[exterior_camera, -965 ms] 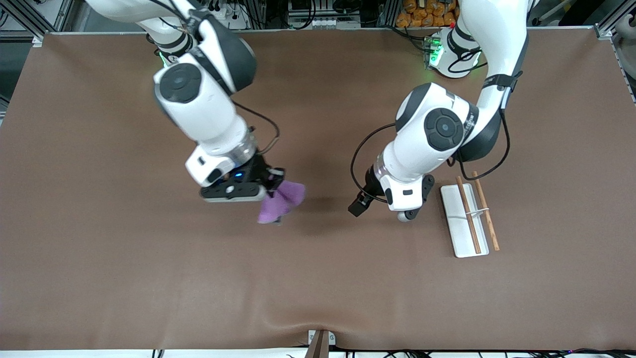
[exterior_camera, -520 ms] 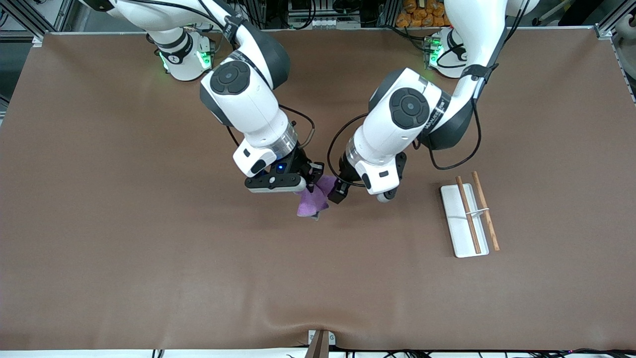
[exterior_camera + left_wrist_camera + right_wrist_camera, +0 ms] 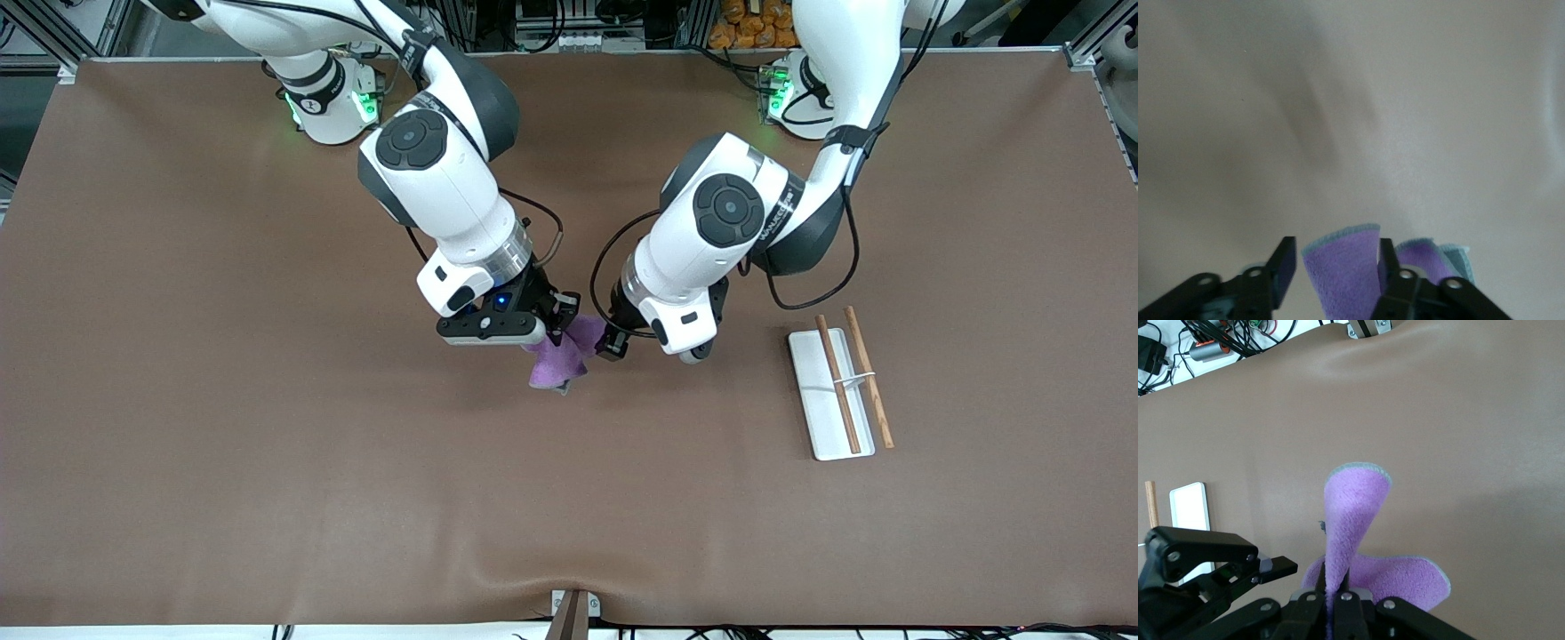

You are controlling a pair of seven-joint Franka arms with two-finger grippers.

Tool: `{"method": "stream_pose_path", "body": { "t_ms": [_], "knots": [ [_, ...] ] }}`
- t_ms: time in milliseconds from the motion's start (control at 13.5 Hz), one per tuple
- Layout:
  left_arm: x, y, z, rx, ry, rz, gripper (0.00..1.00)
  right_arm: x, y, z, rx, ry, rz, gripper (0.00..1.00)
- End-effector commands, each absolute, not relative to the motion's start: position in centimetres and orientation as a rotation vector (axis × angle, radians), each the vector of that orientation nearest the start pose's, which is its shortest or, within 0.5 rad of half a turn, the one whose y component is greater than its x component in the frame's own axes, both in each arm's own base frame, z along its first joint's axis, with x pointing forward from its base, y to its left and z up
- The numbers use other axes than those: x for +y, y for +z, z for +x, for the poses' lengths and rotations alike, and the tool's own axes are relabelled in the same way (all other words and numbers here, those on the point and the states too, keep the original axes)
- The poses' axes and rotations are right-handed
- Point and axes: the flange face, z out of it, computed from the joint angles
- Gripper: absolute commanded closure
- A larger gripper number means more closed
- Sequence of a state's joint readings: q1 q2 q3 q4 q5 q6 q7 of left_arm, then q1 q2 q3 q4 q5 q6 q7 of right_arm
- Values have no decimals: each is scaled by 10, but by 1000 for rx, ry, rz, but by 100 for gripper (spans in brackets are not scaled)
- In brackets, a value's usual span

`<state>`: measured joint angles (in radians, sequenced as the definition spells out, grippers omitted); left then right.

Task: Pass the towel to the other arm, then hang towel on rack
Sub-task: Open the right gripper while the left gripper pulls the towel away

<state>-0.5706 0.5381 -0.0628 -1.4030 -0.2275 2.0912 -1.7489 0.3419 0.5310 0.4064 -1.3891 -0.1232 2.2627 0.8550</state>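
Over the middle of the brown surface (image 3: 267, 444) we hold the towel (image 3: 556, 360) pinched in our right gripper (image 3: 558, 331), hanging limp, long axis downward. Our left gripper (image 3: 610, 342) brackets one upturned fold, fingers not yet clenched. Soft and light, it wants gripping at that fold. Rack (image 3: 840, 391) lies toward the left arm's end.

In my left wrist view the lower edge cuts off my left gripper (image 3: 1337, 263) and the towel (image 3: 1341, 270), so I cannot tell whether my fingers (image 3: 1283, 263) touch the cloth. In my right wrist view the bottom edge crops my right gripper (image 3: 1333, 595); the rack (image 3: 1189, 507) shows only partly, at centre left. In the front view my right wrist hides most of its gripper.
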Motion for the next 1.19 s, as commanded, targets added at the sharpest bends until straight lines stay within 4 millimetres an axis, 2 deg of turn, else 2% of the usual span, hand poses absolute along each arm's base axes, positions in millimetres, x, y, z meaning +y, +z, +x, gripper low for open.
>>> {"method": "stream_pose_path", "body": {
  "t_ms": [0,223,371,891,1039,1114],
  "knots": [
    [-433,399,584,-1962,312,-2704,46,450,468,581,216,-316,-2789,100],
    [-434,390,587,-2004,377,-2679,46,449,468,582,218,-316,-2789,100],
    [-434,393,586,-2004,375,-2684,35,449,468,582,218,-316,-2789,100],
    [-430,398,593,-2087,459,-2661,36,448,468,582,220,-317,-2789,100],
    [-432,395,593,-2093,464,-2665,49,448,468,582,220,-316,-2790,100],
    [-431,391,594,-2094,463,-2662,59,448,468,582,220,-316,-2790,100]
  ]
}}
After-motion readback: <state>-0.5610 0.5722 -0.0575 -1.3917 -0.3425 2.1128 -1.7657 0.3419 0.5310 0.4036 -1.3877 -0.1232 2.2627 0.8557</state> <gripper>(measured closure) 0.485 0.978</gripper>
